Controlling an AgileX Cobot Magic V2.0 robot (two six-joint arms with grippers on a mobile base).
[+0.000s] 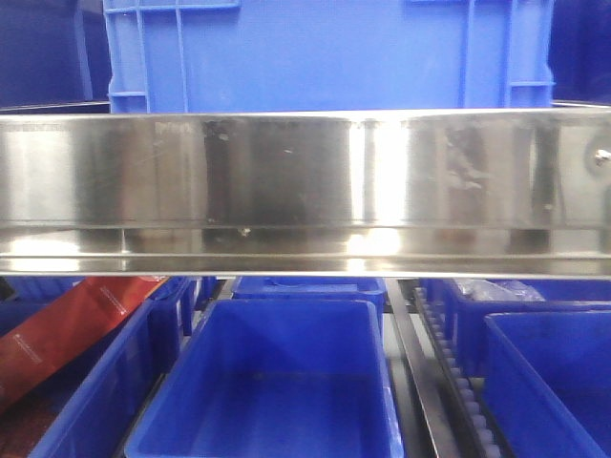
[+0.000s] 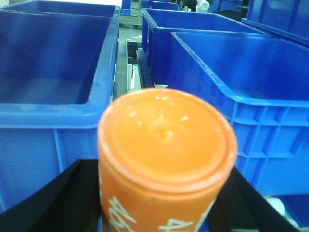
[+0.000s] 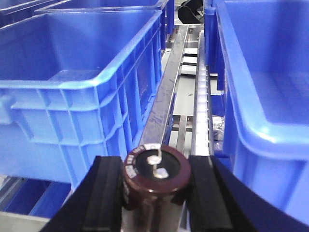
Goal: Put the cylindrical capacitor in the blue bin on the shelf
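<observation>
**A:** Right gripper (image 3: 157,195), quick?

**B:** We see its black fingers (image 3: 104,193) clamped on the cylindrical capacitor (image 3: 157,176). It is dark brown and upright, with two metal terminals on its top face.

**A:** Where does it sit?

**B:** Near the wrist camera, in line with the gap between two bins. The left blue bin (image 3: 72,87) is on one side and the right blue bin (image 3: 270,125) on the other. A steel rail (image 3: 166,96) and a white roller track (image 3: 200,106) run away between them. We see nothing in either bin, though we can't see the floor of either.

**A:** Left gripper (image 2: 164,205)?

**B:** It is closed on an orange cylinder (image 2: 166,145) with white print on its side, which we can't read. Dark fingers (image 2: 53,203) press it from both sides, and there are blue bins beyond it, left and right.

**A:** Front view?

**B:** The shelf (image 1: 305,181) fills the middle with its shiny front rail. A big blue crate (image 1: 325,57) sits on the tier above. Below the rail we have an open blue bin (image 1: 277,382) at centre and more bins on either side. A red packet (image 1: 67,334) leans in the far-left one. Neither gripper shows in this view.
</observation>
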